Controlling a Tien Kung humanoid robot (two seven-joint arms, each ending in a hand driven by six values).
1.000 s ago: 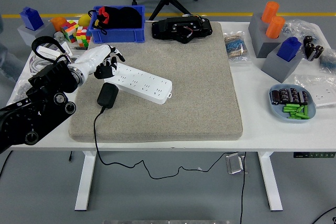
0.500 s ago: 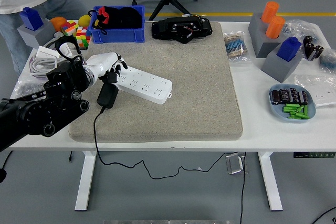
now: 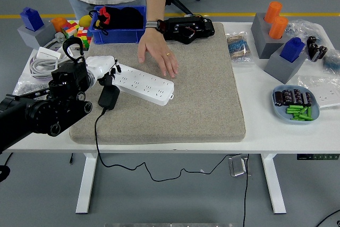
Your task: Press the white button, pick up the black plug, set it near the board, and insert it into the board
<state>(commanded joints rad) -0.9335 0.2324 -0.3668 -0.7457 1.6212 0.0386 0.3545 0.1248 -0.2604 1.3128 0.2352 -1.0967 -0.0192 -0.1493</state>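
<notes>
A white power strip (image 3: pixel 143 83) lies slantwise on the grey mat (image 3: pixel 202 94). The black plug (image 3: pixel 109 96) lies flat on the mat just below the strip's left end, its cable (image 3: pixel 96 131) trailing off the table's front edge. My left hand (image 3: pixel 108 73), white with dark fingertips, hovers at the strip's left end right above the plug; its fingers hang loosely downward and hold nothing. A person's hand (image 3: pixel 159 57) reaches in from the far side, palm down, just above the strip's middle. The white button is too small to make out.
A blue bin (image 3: pixel 101 31) and a black device (image 3: pixel 184 27) sit along the mat's far edge. Coloured cubes (image 3: pixel 79 34) and a white cable coil (image 3: pixel 40 62) lie at the left. Grey blocks (image 3: pixel 284 57) and a blue dish (image 3: pixel 296 104) stand on the right.
A person has stepped up to the far side and stretched a hand over the strip. My left hand has come down lower at the strip's left end, above the plug. The plug has not moved.
</notes>
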